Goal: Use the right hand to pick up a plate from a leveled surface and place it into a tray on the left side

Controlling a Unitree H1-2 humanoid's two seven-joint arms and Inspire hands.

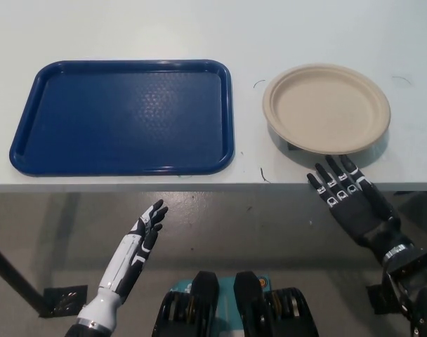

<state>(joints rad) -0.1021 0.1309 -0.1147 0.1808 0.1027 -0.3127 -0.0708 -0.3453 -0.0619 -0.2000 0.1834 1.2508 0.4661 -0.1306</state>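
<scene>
step: approach, plate not yet touched. plate (326, 108): beige, round, upright, on the table (129, 28) near its front edge, toward the front right corner; just right of the tray (31, 119), apart from it. tray: blue, nothing in it, left part of table, near front edge. right hand (347, 200): black, open, fingers spread, palm up, tips at the table's front edge just below the plate rim, holding nothing. left hand (145, 232): white, open, resting below the table edge. next move, judged: reach forward, get fingers under the near rim, grip, lift.
</scene>
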